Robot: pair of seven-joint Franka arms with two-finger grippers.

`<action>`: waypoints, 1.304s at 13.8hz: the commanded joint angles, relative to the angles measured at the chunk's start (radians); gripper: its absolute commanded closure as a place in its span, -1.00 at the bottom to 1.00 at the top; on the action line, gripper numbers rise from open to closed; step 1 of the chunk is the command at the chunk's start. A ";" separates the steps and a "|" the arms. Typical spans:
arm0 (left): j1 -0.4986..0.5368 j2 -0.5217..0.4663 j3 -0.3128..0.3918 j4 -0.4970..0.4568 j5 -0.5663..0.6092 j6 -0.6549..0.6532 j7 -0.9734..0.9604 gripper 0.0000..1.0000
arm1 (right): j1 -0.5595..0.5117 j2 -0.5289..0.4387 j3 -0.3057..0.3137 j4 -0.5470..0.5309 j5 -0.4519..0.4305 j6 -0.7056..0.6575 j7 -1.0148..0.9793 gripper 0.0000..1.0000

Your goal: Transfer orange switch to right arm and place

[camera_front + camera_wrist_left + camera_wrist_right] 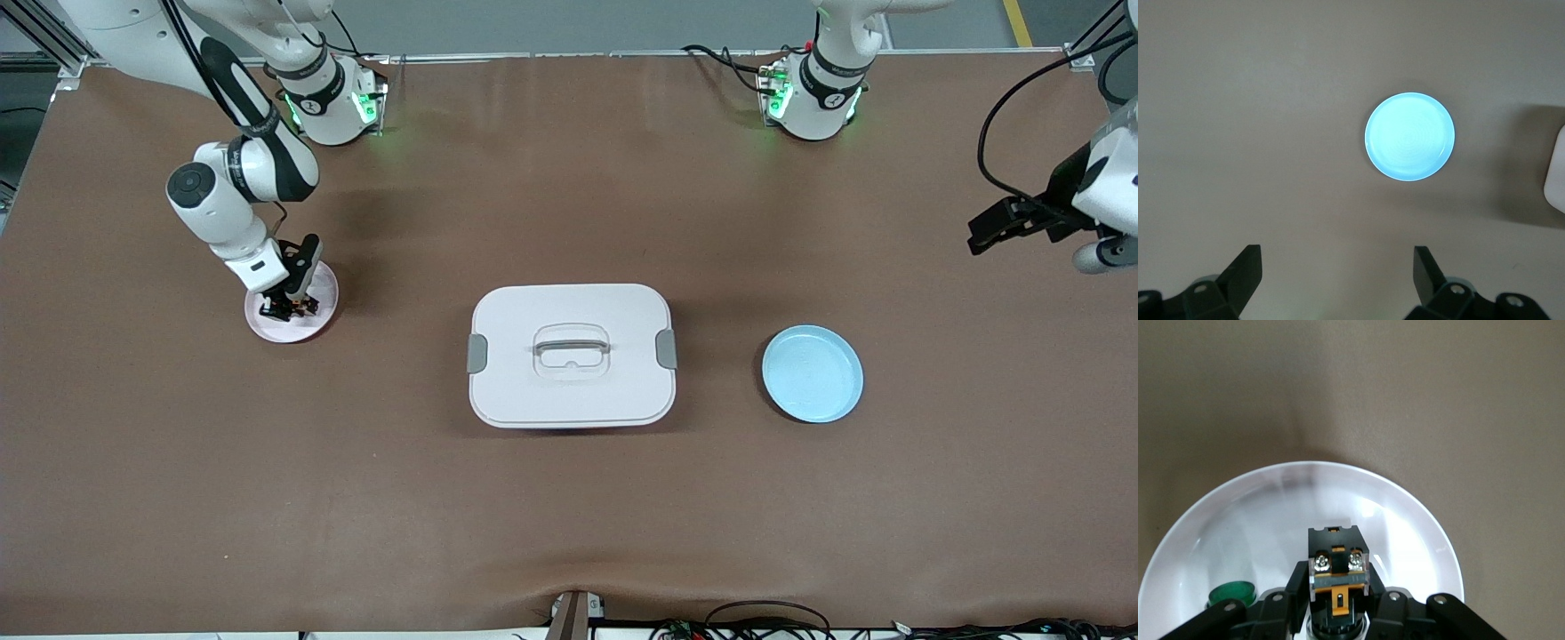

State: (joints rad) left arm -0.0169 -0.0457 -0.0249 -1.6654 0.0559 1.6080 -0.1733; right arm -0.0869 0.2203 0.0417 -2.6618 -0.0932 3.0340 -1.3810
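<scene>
My right gripper [290, 306] is down over the pink plate [318, 325] toward the right arm's end of the table, shut on the orange switch [1337, 548]. The switch is a small black block with orange-brown metal and two screws, clamped between the black fingers [1295, 587]. I cannot tell whether it touches the plate [1271, 513]. The left gripper [982, 235] hangs open over bare table at the left arm's end, with nothing between its fingers [1245, 273].
A green-tipped part [1231, 593] lies on the pink plate beside the switch. A white lidded box with a handle [572, 356] stands mid-table. A light blue plate [812, 373] lies between the box and the left arm's end.
</scene>
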 commanded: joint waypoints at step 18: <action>-0.012 -0.020 0.005 0.108 -0.030 -0.129 0.083 -1.00 | 0.002 -0.173 0.018 0.166 -0.016 -0.568 0.151 -1.00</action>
State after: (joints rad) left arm -0.0290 -0.0789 -0.0246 -1.5860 0.0421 1.5018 -0.1083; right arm -0.1001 0.0957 0.0526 -2.5349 -0.0967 2.5768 -1.2758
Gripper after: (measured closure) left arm 0.000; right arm 0.000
